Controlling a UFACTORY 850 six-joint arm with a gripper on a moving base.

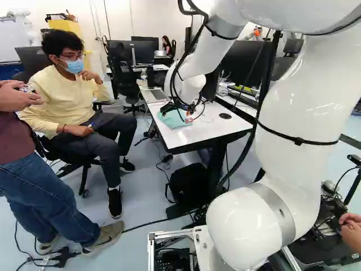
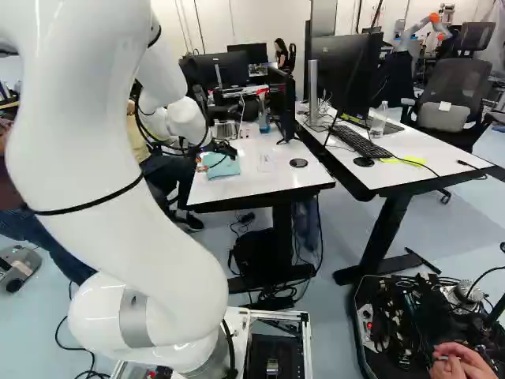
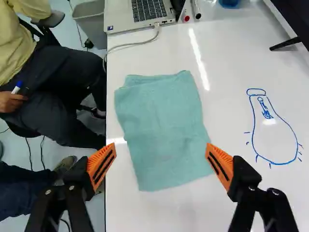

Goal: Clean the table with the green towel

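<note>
My gripper [image 2: 211,156] hangs over the white table [image 2: 260,186] near its left edge. In the wrist view the gripper [image 3: 160,163] stands open, its two orange-padded fingers wide apart. Between and ahead of the fingers, the green towel [image 3: 161,121] lies flat and folded on the table, uncaught. It also shows in the right base view as a pale green towel [image 2: 224,167] beneath the gripper. A blue marker drawing [image 3: 273,130] of a bulb-like shape is on the tabletop, beside the towel.
A laptop [image 3: 140,13] with a cable, two markers [image 3: 195,9] and a bottle [image 2: 263,115] stand beyond the towel. A monitor [image 2: 286,103] is at the table's far side. A seated person is close beside the table's left edge. Another robot [image 2: 422,30] stands far back.
</note>
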